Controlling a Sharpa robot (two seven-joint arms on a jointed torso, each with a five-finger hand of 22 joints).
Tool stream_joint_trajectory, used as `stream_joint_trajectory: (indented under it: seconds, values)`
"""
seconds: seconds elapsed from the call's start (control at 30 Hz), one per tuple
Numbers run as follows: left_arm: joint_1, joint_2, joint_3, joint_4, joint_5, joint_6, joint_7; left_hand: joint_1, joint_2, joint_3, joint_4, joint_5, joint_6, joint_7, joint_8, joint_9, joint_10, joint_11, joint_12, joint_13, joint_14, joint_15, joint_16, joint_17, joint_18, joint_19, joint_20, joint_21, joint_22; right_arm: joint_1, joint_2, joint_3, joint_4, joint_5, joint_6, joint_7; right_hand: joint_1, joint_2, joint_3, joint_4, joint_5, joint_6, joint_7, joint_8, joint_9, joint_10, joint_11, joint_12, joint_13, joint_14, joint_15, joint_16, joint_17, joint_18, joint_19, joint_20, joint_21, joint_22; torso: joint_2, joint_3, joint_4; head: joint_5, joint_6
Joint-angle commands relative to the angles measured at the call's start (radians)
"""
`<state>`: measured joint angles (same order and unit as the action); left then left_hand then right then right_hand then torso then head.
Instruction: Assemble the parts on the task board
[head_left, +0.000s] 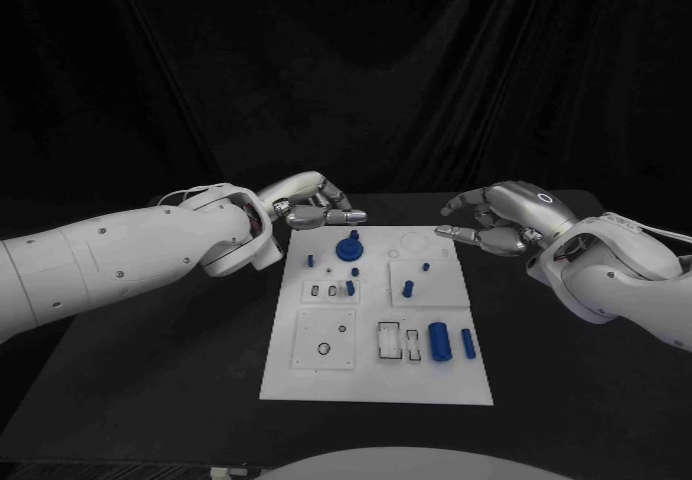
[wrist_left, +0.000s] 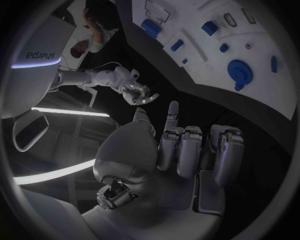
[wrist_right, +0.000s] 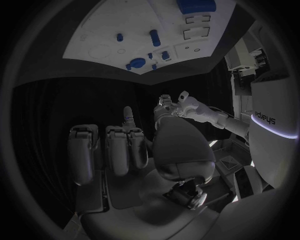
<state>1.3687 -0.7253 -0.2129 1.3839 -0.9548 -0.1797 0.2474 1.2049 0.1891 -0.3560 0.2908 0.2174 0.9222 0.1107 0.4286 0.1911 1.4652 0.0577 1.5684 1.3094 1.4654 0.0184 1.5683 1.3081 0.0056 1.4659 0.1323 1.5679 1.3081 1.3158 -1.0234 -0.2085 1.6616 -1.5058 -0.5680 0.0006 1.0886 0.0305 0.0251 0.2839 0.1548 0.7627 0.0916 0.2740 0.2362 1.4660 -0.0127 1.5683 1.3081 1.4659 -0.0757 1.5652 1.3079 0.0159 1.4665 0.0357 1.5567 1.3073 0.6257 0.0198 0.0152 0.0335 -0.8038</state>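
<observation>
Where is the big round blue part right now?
In the head view the round blue part stands on the far half of the task board, left of its middle line, just below the left hand, which holds nothing.

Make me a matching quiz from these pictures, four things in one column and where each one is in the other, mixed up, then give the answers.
Things:
1. left hand
2. right hand
3. round blue part
4. two blue cylinders

Places in the head view:
A. near end of the task board, right side
B. above the board's far right corner
C. above the board's far left corner
D. far end of the board, on its surface

Pairs: 1-C, 2-B, 3-D, 4-A
</observation>
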Motion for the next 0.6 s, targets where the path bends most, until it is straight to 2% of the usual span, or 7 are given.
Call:
stream_joint_trajectory:
  seconds: [0.03, 0.07, 0.2, 0.3, 0.43, 0.53, 0.6]
  values:
    - [0.0, 0.024, 0.001, 0.005, -0.163, 0.117, -0.268, -0.03, 0.01, -0.006, 0.001, 0.002, 0.017, -0.006, 0.022, 0.029, 0.106, -0.014, 0.002, 0.261, 0.105, -0.014, 0.003, 0.263, -0.006, 0.105, -0.012, 0.003, 0.263, -0.005, -0.008, 0.001, 0.007, 0.015, 0.029, -0.004, 0.012, -0.005, -0.004, -0.001, 0.0, 0.008, -0.001, -0.004, -0.001, 0.105, 0.008, 0.003, 0.263, 0.103, 0.009, 0.002, 0.256, -0.012, 0.097, 0.008, 0.001, 0.258, -0.011, 0.0194, -0.0137, -0.003, -0.019]
    - [0.0, 0.029, 0.001, 0.004, -0.167, 0.125, -0.285, -0.06, 0.018, -0.014, 0.001, -0.009, 0.022, -0.012, 0.043, 0.057, 0.106, -0.02, 0.002, 0.261, 0.105, -0.019, 0.003, 0.263, -0.006, 0.105, -0.018, 0.003, 0.263, -0.006, -0.009, 0.001, 0.007, 0.015, 0.03, -0.005, 0.012, -0.005, -0.004, -0.001, 0.0, 0.008, -0.001, -0.004, -0.001, 0.105, 0.008, 0.003, 0.263, 0.103, 0.009, 0.002, 0.255, -0.012, 0.097, 0.008, 0.001, 0.258, -0.011, 0.0197, -0.014, -0.004, -0.02]
    - [0.0, 0.054, 0.001, 0.003, -0.178, 0.159, -0.358, -0.064, 0.024, -0.007, -0.002, 0.026, 0.033, -0.031, 0.101, 0.138, 0.106, -0.037, 0.002, 0.261, 0.105, -0.035, 0.003, 0.263, -0.006, 0.105, -0.033, 0.003, 0.263, -0.008, -0.015, 0.001, 0.011, 0.016, 0.042, -0.011, 0.028, -0.005, -0.003, -0.003, 0.008, 0.019, -0.002, -0.001, -0.002, 0.105, 0.008, 0.003, 0.263, 0.103, 0.009, 0.002, 0.255, -0.012, 0.097, 0.008, 0.001, 0.258, -0.013, 0.0227, -0.0156, -0.006, -0.032]
    - [-0.001, 0.075, 0.001, 0.0, -0.183, 0.188, -0.41, -0.021, 0.02, 0.022, -0.008, 0.096, 0.079, -0.059, 0.133, 0.196, 0.106, -0.061, 0.002, 0.261, 0.105, -0.056, 0.003, 0.263, -0.006, 0.105, -0.053, 0.003, 0.263, -0.01, -0.018, 0.001, 0.012, 0.016, 0.058, -0.019, 0.045, -0.009, -0.003, -0.007, 0.009, 0.022, -0.004, -0.002, -0.003, 0.105, 0.007, 0.003, 0.263, 0.103, 0.008, 0.001, 0.255, -0.012, 0.097, 0.008, 0.001, 0.258, -0.013, 0.0246, -0.018, -0.003, -0.04]
    - [-0.001, 0.097, 0.001, -0.009, -0.186, 0.232, -0.459, 0.007, 0.014, 0.042, -0.013, 0.117, 0.089, -0.067, 0.117, 0.213, 0.106, -0.071, 0.002, 0.261, 0.105, -0.067, 0.003, 0.263, -0.006, 0.105, -0.065, 0.003, 0.263, -0.017, -0.02, 0.001, 0.014, 0.016, 0.067, -0.024, 0.064, -0.009, -0.002, -0.011, 0.013, 0.024, -0.004, -0.004, -0.005, 0.105, 0.006, 0.003, 0.263, 0.103, 0.008, 0.001, 0.254, -0.012, 0.097, 0.008, 0.0, 0.258, -0.011, 0.0215, -0.0156, -0.003, -0.046]
    - [-0.001, 0.109, 0.001, -0.015, -0.187, 0.266, -0.493, 0.013, 0.01, 0.047, -0.013, 0.111, 0.09, -0.067, 0.103, 0.213, 0.106, -0.072, 0.002, 0.261, 0.105, -0.069, 0.003, 0.263, -0.006, 0.105, -0.068, 0.003, 0.263, -0.022, -0.021, 0.001, 0.012, 0.016, 0.073, -0.028, 0.079, -0.007, 0.0, -0.014, 0.025, 0.028, -0.004, -0.004, -0.007, 0.105, 0.006, 0.003, 0.263, 0.103, 0.008, 0.001, 0.253, -0.012, 0.097, 0.008, 0.0, 0.258, -0.012, 0.0201, -0.0147, -0.001, -0.05]
    - [-0.001, 0.114, 0.001, -0.019, -0.187, 0.285, -0.509, 0.018, 0.002, 0.058, -0.009, 0.089, 0.089, -0.055, 0.04, 0.192, 0.106, -0.067, 0.002, 0.261, 0.105, -0.067, 0.003, 0.263, -0.006, 0.105, -0.066, 0.003, 0.263, -0.024, -0.021, 0.001, 0.01, 0.016, 0.077, -0.032, 0.089, -0.006, 0.002, -0.015, 0.036, 0.029, -0.003, -0.005, -0.008, 0.105, 0.006, 0.003, 0.263, 0.102, 0.008, 0.0, 0.251, -0.012, 0.097, 0.008, 0.0, 0.258, -0.011, 0.0203, -0.0154, -0.001, -0.053]
